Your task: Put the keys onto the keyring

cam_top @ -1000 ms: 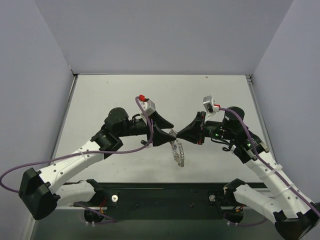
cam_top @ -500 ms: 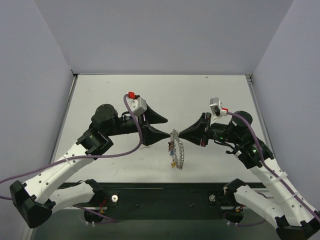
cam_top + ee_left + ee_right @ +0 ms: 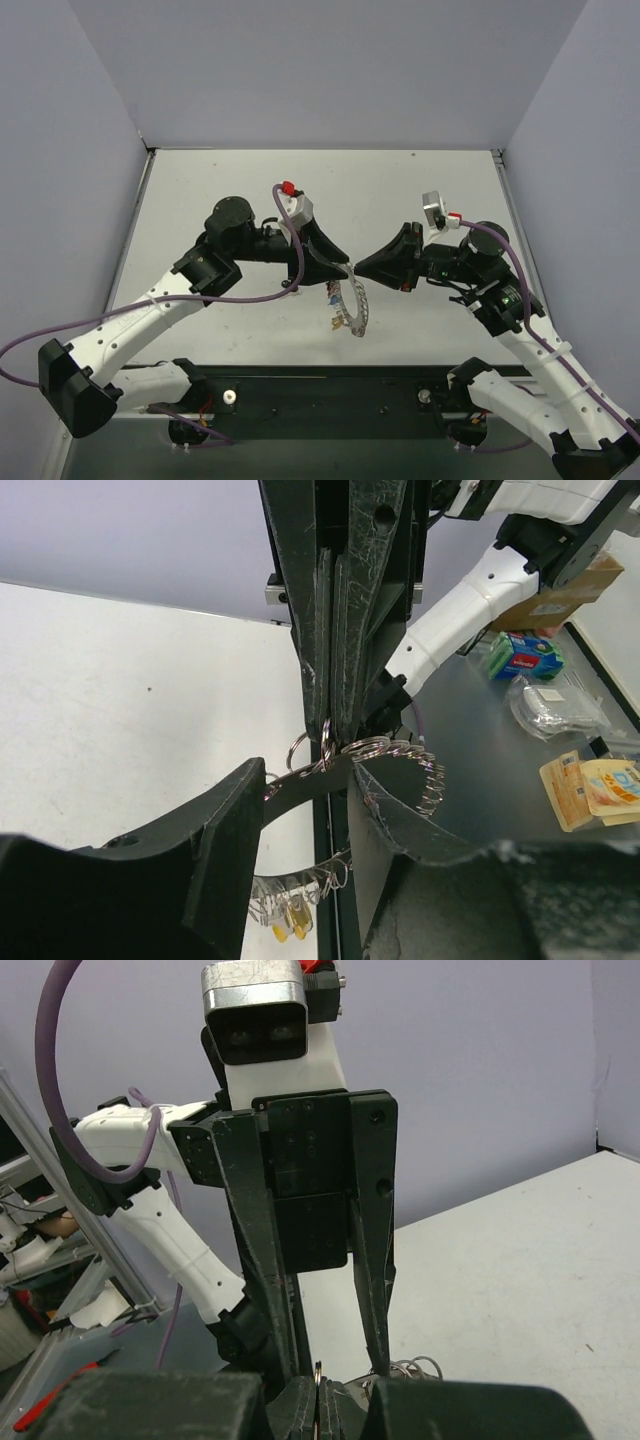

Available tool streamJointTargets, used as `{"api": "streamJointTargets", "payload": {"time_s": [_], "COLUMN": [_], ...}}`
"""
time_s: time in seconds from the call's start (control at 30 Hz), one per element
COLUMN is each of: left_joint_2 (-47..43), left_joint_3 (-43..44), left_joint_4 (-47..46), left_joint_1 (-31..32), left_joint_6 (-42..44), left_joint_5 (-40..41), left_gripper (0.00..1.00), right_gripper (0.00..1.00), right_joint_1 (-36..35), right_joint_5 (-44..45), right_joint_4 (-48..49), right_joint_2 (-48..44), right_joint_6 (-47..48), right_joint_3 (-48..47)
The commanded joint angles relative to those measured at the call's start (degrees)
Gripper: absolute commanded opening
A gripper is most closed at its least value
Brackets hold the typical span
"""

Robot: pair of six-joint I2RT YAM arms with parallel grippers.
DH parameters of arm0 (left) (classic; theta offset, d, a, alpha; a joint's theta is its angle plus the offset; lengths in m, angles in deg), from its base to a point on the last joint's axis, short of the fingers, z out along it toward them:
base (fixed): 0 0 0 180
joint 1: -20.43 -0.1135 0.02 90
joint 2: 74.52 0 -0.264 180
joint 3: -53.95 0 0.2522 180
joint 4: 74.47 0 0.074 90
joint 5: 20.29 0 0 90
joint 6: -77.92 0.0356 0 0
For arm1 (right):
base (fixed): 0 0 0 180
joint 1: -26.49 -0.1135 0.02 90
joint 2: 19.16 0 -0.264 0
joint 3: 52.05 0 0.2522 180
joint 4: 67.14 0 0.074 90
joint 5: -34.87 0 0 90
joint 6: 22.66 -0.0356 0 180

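Observation:
The keyring point(image 3: 358, 308) hangs above the table between my two grippers, and its bumpy silvery rim shows in the left wrist view point(image 3: 400, 750). My right gripper point(image 3: 357, 268) is shut on a thin ring at the keyring's top point(image 3: 318, 1372). My left gripper point(image 3: 340, 270) is open, with one finger point(image 3: 225, 810) on each side of the ring's upper band. Small keys point(image 3: 331, 296) with coloured heads dangle from the ring's left side. Two yellow-headed ones point(image 3: 285, 920) show in the left wrist view. Whether the left fingers touch the ring I cannot tell.
Grey walls close the table at the back and on both sides. The black base rail point(image 3: 320, 395) runs along the near edge. Beyond that edge lie boxes and packets point(image 3: 525, 655) on a grey surface.
Half a second ago my left gripper had drawn back to the left, away from the ring. Now it is back at the ring's top, open around it. The ring has swung slightly.

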Motion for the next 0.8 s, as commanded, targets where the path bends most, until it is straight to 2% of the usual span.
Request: {"api": "streamJointTargets", "payload": {"time_s": [0.0,0.27,0.3,0.37,0.57,0.6,0.63,0.7,0.73,0.77], "left_joint_2": [1.15,2.47,2.56,2.47,2.03,1.68,0.63,-0.86,-2.87,-4.02], "left_joint_3": [3.34,4.48,4.57,4.48,4.84,4.23,3.70,0.46,-1.30,-2.80], "left_joint_4": [-3.88,-3.97,-4.06,-4.24,-1.43,-1.43,-1.69,-3.88,-5.54,-8.52], "left_joint_1": [0.94,1.82,1.91,2.00,2.09,2.09,2.09,2.17,2.26,2.26], "left_joint_6": [-1.01,-1.10,-1.19,-1.27,0.48,0.74,1.36,2.50,3.03,3.29], "left_joint_5": [-4.03,-4.73,-4.65,-4.12,-1.49,-0.87,-0.08,3.25,4.40,7.28], "left_gripper": [0.45,0.20,0.11,0.02,0.00,0.00,0.00,0.00,0.00,0.00], "right_gripper": [0.00,0.00,0.00,0.00,0.00,0.03,0.17,0.34,0.54,0.61], "right_joint_1": [0.16,0.16,0.16,0.25,0.16,0.25,0.25,0.77,1.04,1.39], "right_joint_5": [-2.19,-1.58,-1.58,-1.49,-0.79,0.26,0.79,2.28,3.94,5.00], "right_joint_4": [6.96,6.26,6.17,6.00,5.21,4.86,4.51,4.15,4.24,4.15], "right_joint_2": [-0.36,-0.01,-0.10,-0.10,-0.19,-0.27,-0.62,-1.50,-2.55,-3.25], "right_joint_6": [-0.46,0.15,0.24,0.50,1.03,0.95,0.95,1.12,1.29,1.38], "right_joint_3": [-0.28,0.07,0.07,0.16,0.25,0.16,0.25,0.60,0.78,1.47]}}
